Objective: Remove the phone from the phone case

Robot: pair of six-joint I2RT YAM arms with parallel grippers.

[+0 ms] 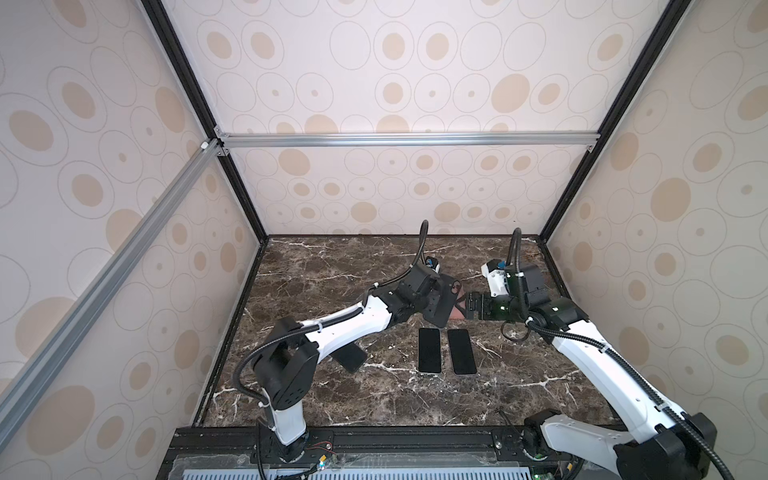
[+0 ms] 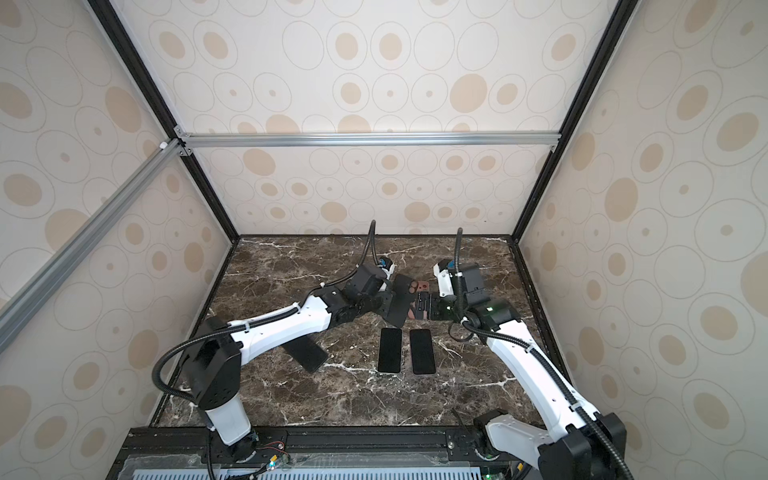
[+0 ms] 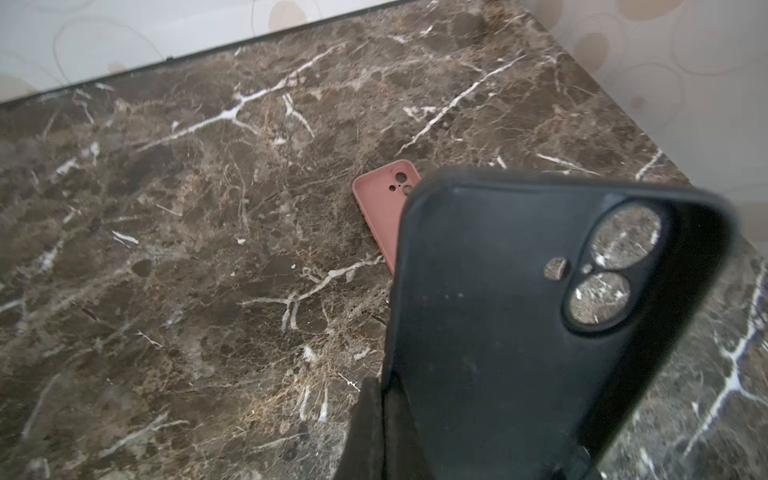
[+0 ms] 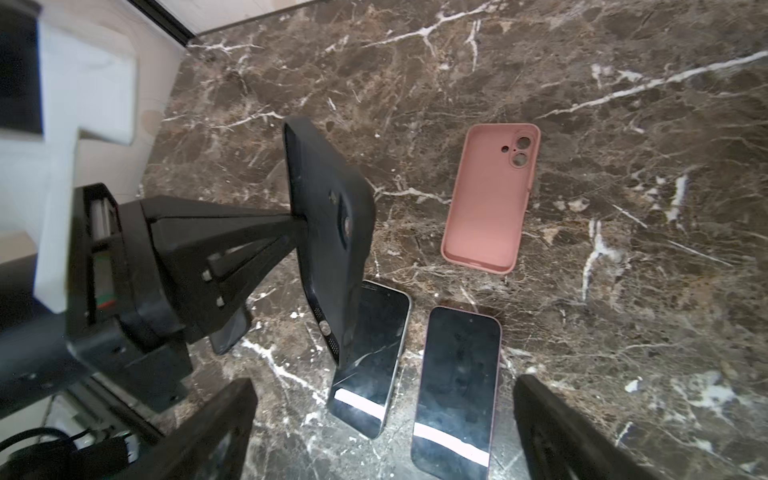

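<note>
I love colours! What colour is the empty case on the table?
Pink case, clearest in right wrist view.

Taking the notch end of the pink-edged phone (image 4: pixel 457 390) as twelve o'clock, the silver-edged phone (image 4: pixel 374 332) lies just beside it at nine, both screen-up on the marble tabletop (image 4: pixel 623 208). The pink case (image 4: pixel 488 199) lies hollow-side up at twelve, apart from both. At ten, the left gripper (image 4: pixel 297 220) pinches the black phone case (image 4: pixel 328 187) by a long edge, tilted off the marble. The right gripper (image 4: pixel 384 382) has its fingers wide apart.
</note>
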